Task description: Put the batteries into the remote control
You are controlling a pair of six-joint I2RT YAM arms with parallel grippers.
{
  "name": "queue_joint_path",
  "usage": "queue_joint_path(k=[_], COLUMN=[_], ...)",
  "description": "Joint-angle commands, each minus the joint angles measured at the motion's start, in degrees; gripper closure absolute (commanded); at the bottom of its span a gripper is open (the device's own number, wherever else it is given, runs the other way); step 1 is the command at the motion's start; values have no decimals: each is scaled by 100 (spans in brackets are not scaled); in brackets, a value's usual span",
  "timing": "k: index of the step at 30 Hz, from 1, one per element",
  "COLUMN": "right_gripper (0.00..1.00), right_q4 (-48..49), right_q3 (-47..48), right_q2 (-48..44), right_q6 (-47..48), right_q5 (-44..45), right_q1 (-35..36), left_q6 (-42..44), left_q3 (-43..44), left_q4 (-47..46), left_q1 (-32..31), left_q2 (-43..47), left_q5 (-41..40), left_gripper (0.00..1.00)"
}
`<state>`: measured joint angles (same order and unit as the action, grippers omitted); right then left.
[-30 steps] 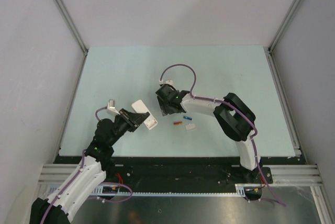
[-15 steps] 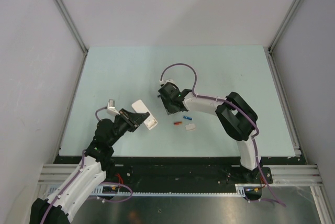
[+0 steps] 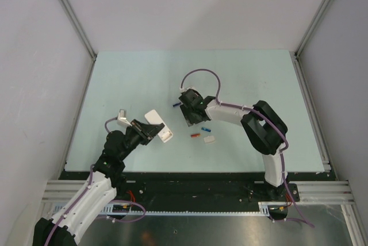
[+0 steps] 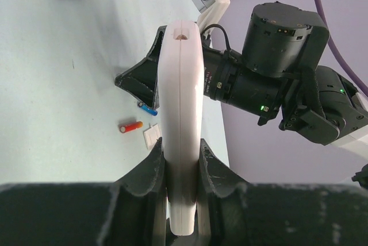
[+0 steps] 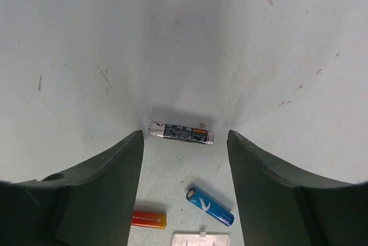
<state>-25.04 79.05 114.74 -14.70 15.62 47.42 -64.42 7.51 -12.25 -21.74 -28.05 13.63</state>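
Left pincer (image 3: 152,131), seen from above, is clenched on the remote control (image 3: 158,124), which looks white from here and sits left of centre over the pale surface (image 3: 126,79). Further right, the right pincer (image 3: 193,116) points down near the middle of the surface. A purple battery (image 3: 177,104) lies just to its left. A blue battery (image 3: 205,127) and an orange-red battery (image 3: 195,135) lie just on its near side, and a small white cover piece (image 3: 209,139) sits beside those two.

On my left wrist camera the remote control stands edge-on, squeezed between both fingers (image 4: 149,171), its far end toward the right arm (image 4: 276,79). Past it I make out the blue and orange-red batteries close together with the cover piece, and the purple one well apart at the upper left.

On my right wrist camera the jaws stand released, holding nothing. A black battery (image 5: 181,133) lies crosswise on the surface between the two fingertips, touching neither as far as I can tell. Nearer the camera lie the blue battery, the orange-red one and the edge of the cover piece.
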Motion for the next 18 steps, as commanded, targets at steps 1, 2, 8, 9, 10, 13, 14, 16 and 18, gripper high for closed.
queue_joint_path(k=[1, 2, 8, 9, 10, 13, 14, 16, 18], right_gripper=[33, 32, 31, 31, 32, 33, 34, 36, 37], right_q4=[-221, -221, -133, -142, -142, -124, -81, -28, -150], right_q3=[-126, -135, -135, -135, -135, -126, -126, -91, 93], right_q2=[-337, -399, -768, -769, -795, -830, -830, -778, -708], right_q6=[-50, -94, -24, -50, -155, -419, -594, -674, -596], right_q5=[125, 126, 73, 73, 73, 125, 117, 100, 108], right_q1=[13, 13, 92, 92, 83, 153, 171, 276, 321], left_q6=[70, 70, 70, 70, 62, 44, 44, 44, 61], left_q3=[181, 190, 216, 216, 216, 207, 199, 198, 198], left_q4=[-111, -111, -111, -102, -102, -111, -102, -102, -85], left_q1=[-15, -15, -15, -15, -15, -15, -15, -15, -6], left_q2=[72, 63, 54, 54, 63, 81, 81, 98, 142], left_q5=[-18, -18, -18, -9, -9, -36, -36, -36, -18], left_gripper=[100, 100, 100, 100, 100, 100, 100, 100, 100])
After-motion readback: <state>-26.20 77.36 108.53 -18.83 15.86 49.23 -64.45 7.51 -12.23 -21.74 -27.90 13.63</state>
